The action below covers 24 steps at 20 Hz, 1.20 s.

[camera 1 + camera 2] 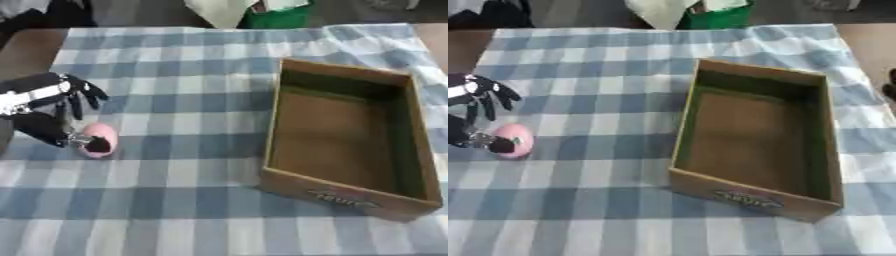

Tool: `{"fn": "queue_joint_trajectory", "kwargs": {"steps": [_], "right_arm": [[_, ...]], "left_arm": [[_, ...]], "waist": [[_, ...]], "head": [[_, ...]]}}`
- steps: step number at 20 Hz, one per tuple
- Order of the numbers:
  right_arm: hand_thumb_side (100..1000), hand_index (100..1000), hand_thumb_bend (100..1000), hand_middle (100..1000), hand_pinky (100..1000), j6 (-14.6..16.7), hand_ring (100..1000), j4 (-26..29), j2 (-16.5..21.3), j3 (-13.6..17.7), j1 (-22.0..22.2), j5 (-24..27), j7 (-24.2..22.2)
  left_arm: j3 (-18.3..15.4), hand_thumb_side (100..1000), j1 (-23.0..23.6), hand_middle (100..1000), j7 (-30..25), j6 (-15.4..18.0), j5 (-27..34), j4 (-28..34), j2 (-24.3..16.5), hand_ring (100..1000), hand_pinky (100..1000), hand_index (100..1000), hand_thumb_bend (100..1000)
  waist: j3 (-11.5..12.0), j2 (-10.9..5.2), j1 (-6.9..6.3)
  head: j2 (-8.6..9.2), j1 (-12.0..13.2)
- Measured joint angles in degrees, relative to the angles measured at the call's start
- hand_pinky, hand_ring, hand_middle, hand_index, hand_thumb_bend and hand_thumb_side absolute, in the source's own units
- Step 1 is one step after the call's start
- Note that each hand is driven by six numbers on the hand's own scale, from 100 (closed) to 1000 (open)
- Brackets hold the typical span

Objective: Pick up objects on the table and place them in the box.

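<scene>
Left hand [48, 107] at the worktop's [175, 200] left edge, fingers spread, thumb above the pink egg-shaped thing [98, 140]; looks light, smooth, rolly, so cup its sides

Soft matt checked cloth [192, 75] over the table, a box [350, 197] of matt brown wood, a smooth pink object [99, 139], glossy black-and-silver left hand [48, 107].
</scene>
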<state>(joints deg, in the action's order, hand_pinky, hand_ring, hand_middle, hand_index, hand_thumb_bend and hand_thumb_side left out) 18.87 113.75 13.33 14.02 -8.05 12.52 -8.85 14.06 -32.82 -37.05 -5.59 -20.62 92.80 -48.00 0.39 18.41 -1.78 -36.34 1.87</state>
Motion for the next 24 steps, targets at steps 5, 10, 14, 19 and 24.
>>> {"fn": "queue_joint_trajectory", "kwargs": {"steps": [5, 10, 14, 19, 24], "right_arm": [[1000, 937, 100, 693, 891, -0.1, 892, 0.0, 0.0, -0.3, 0.0, 0.0, -0.2], [1000, 937, 100, 693, 891, -0.3, 892, 0.0, 0.0, -0.3, 0.0, 0.0, -0.3], [1000, 937, 100, 692, 892, -0.4, 893, 0.0, 0.0, -0.3, 0.0, 0.0, -0.4], [1000, 938, 100, 692, 893, -0.5, 893, 0.0, -0.2, -0.3, 0.0, 0.0, -0.5], [1000, 938, 100, 691, 894, -0.7, 894, 0.0, -0.4, -0.6, 0.0, -0.1, -0.8]], "left_arm": [[0.6, 587, 0.0, 686, -1.7, 1.5, -2.7, -0.4, 0.1, 599, 412, 881, 773], [0.6, 604, 0.2, 690, -1.7, 3.7, -5.9, -0.3, -0.1, 608, 402, 876, 759], [0.5, 620, 0.5, 689, -1.0, 5.1, -8.1, 0.1, -0.5, 610, 398, 873, 748], [-0.2, 645, 0.5, 692, 0.3, 6.3, -10.7, 0.8, -0.5, 616, 397, 876, 737], [-0.9, 650, 0.5, 698, 1.6, 6.8, -12.8, 1.1, -0.5, 623, 396, 876, 734]], "waist": [[0.0, 0.16, -0.11], [0.2, 0.16, -0.23], [0.3, 0.17, -0.25], [0.3, 0.27, -0.25], [0.4, 0.35, -0.27]], "head": [[0.21, 0.0], [0.62, -0.1], [0.69, -0.1], [0.70, -0.2], [0.71, -0.3]]}}
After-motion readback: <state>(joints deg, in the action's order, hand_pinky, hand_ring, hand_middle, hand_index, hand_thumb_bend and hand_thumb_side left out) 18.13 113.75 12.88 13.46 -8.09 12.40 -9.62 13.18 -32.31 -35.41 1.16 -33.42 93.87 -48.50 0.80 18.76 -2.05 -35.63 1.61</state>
